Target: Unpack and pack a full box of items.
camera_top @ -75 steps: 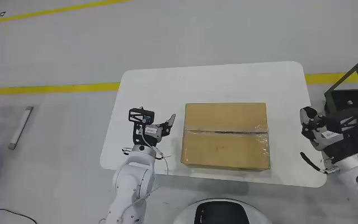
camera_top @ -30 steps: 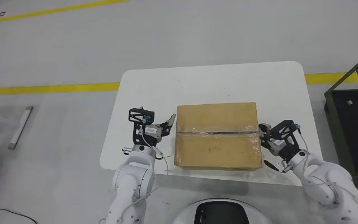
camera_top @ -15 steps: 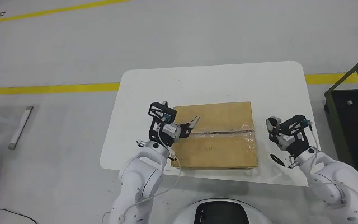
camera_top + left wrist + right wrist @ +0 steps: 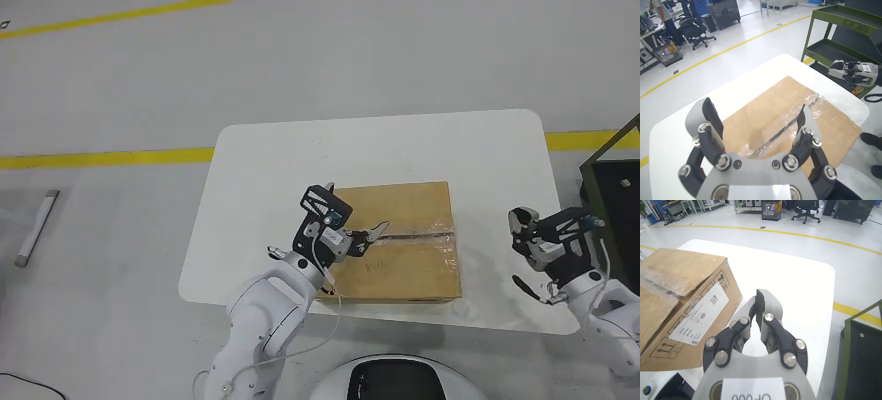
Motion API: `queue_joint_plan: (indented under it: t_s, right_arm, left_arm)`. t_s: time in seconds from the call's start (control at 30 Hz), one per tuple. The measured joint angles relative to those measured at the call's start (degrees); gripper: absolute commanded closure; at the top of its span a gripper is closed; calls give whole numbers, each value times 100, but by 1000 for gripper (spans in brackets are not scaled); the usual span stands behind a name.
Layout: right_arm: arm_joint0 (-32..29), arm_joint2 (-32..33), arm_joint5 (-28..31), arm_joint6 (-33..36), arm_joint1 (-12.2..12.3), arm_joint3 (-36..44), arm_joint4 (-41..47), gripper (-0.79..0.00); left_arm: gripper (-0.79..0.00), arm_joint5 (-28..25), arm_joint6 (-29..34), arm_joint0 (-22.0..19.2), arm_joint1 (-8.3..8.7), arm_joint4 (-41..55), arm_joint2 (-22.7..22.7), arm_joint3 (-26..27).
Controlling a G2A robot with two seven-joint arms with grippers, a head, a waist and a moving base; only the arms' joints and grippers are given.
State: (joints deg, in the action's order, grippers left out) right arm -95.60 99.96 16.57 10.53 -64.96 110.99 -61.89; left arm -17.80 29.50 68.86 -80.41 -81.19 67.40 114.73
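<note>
A closed cardboard box [image 4: 410, 262] lies in the middle of the white table [image 4: 260, 190], its top seam covered with crinkled clear tape [image 4: 783, 123]. My left gripper [image 4: 356, 226] is over the left part of the box top by the seam, open with nothing between its fingers [image 4: 712, 115]. The box top [image 4: 761, 106] shows beyond them. My right gripper [image 4: 542, 236] is off the box's right end near the table's right edge, shut and empty [image 4: 757, 300]. The box's labelled end face [image 4: 696, 321] is beside it. The left wrist view has the right gripper [image 4: 851, 73] farther off.
A green shelf cart [image 4: 612, 190] stands just past the table's right edge, close to the right arm, also seen as the cart [image 4: 840, 32] and its corner [image 4: 863, 351]. Bare table [image 4: 791, 279] lies behind and beside the box.
The right gripper came in, pushed the box leftward, then drew back to the right. The left gripper moved right, from beside the box to over its top seam.
</note>
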Motion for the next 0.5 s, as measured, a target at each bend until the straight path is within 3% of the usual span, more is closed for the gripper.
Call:
queue_joint_plan:
  t_s: [0.2, 0.5]
  right_arm:
    - [-85, 51, -12, 29, -3, 73, 57, 0]
    - [-107, 50, -20, 36, -5, 62, 13, 0]
  left_arm:
    - [-785, -109, -150, 8, 11, -160, -113, -47]
    - [-785, -329, 27, -561, -81, -604, -1058, -523]
